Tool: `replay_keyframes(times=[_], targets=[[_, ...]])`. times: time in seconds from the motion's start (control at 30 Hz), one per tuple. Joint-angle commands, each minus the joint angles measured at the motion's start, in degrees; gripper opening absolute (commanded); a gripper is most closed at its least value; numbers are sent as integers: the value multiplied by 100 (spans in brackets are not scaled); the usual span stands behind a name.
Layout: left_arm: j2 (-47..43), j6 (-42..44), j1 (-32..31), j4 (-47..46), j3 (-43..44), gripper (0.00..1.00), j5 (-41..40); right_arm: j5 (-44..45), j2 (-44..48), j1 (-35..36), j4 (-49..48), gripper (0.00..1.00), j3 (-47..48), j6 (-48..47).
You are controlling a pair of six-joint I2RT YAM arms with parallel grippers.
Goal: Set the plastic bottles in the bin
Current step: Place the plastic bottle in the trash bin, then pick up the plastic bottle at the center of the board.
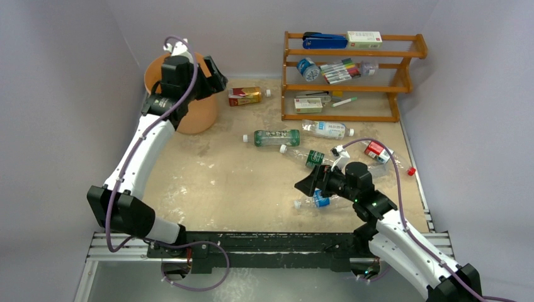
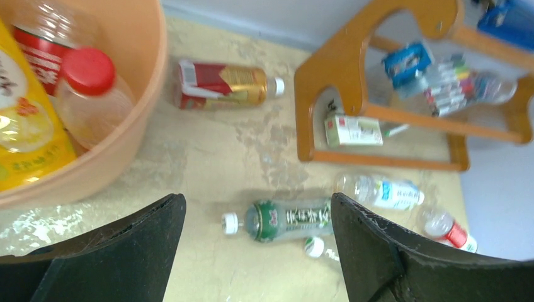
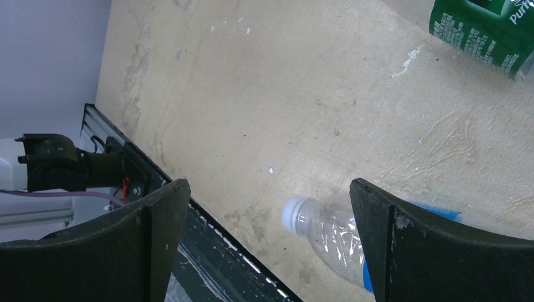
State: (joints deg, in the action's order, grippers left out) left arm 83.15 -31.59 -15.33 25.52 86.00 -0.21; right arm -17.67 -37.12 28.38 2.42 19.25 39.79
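The peach-orange bin [image 1: 196, 114] stands at the back left and holds a yellow bottle [image 2: 19, 126] and a clear red-capped bottle [image 2: 94, 94]. My left gripper [image 1: 215, 77] is open and empty, in the air just right of the bin's rim [image 2: 135, 126]. Below it on the table lie the red-and-gold bottle [image 1: 245, 95] and the green-label bottle [image 1: 277, 137]. My right gripper [image 1: 308, 184] is open, low over the blue-label bottle [image 1: 313, 202], whose white cap and neck [image 3: 327, 236] lie between the fingers, untouched.
More bottles lie mid-right: a white-label one [image 1: 327, 129], a crushed dark-green-label one [image 1: 312, 157] and a red-label one [image 1: 378, 152]. The red-label one's red cap [image 1: 410, 170] is near the right edge. The wooden rack [image 1: 352, 78] stands at the back right.
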Motion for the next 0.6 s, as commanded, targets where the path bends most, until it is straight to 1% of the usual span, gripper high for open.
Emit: replay_keyframes(times=[0.0,0.3,0.47,0.57], targets=[[-91,417,-489,-155,-217,85,-15,-69,21,-9,-272,100,57,37],[378,545,-1093,-305,-725,85,-325,-79,29,-14,-292,100,79,77],[892,847,-1344,-336,-696,85,-486,-76,86,-15,-252,100,71,88],[1205,991,-1379,-436,-648,85,-536,-87,102,-10,-244,100,62,99]])
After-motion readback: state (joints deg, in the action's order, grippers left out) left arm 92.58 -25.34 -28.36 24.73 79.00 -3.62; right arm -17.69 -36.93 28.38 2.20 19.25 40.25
